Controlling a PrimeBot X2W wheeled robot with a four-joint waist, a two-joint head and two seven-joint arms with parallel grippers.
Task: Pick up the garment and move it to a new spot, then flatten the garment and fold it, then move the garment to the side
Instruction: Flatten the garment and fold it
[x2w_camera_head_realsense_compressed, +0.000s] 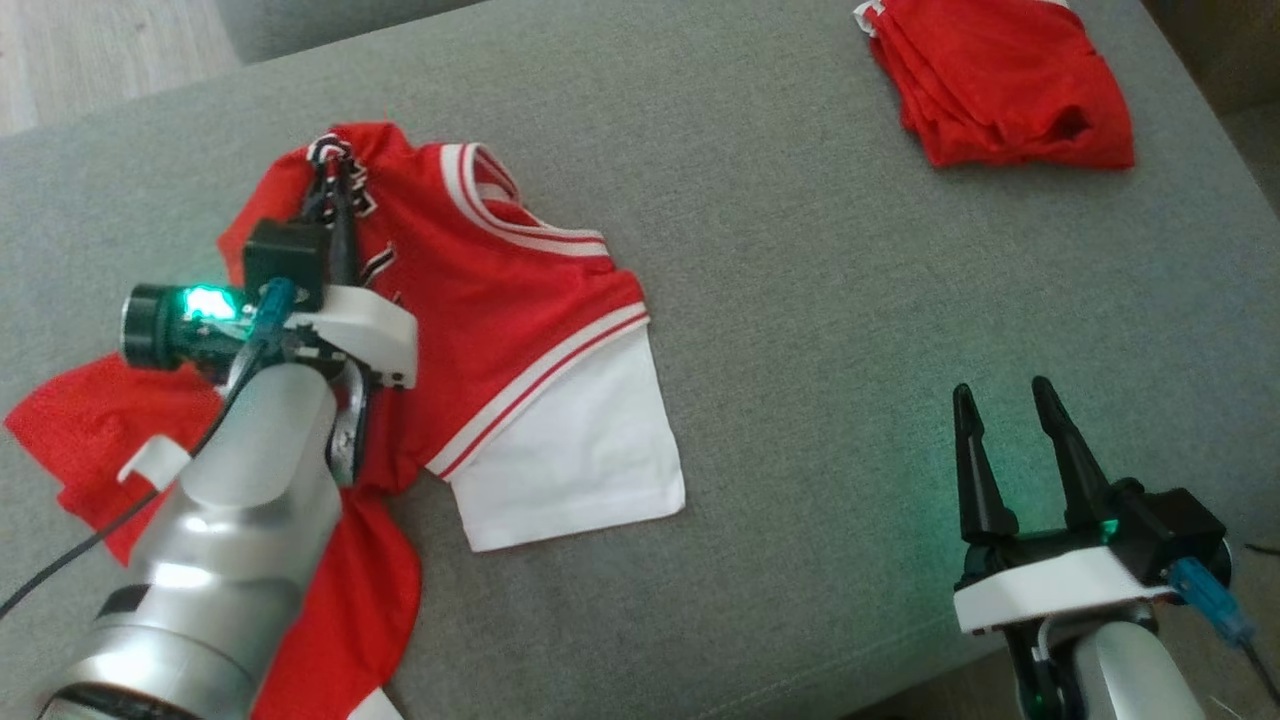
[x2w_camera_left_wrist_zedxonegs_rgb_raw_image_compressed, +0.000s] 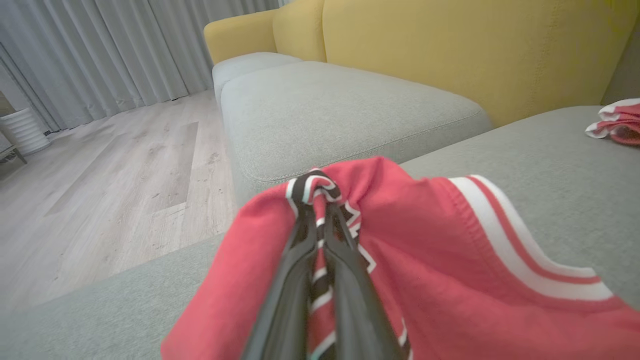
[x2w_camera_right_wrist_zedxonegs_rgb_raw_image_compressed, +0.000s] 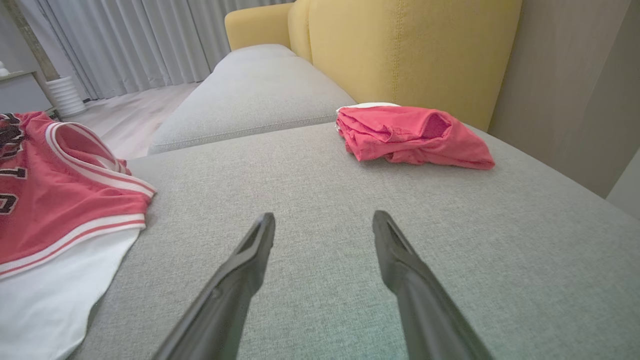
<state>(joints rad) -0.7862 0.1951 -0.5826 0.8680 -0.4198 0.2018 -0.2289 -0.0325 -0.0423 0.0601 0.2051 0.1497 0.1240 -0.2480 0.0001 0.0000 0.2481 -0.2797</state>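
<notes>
The garment is a red jersey with white stripe trim and a white sleeve, lying crumpled on the grey sofa cushion at the left. My left gripper is shut on a bunched fold of the garment near its far edge, where black and white lettering shows between the fingers. My right gripper hovers open over bare cushion at the lower right, apart from the garment, with nothing between its fingertips.
A second red cloth lies folded at the cushion's far right corner, and the same cloth rests below the yellow backrest. Wooden floor lies beyond the cushion's left edge. Grey curtains hang behind.
</notes>
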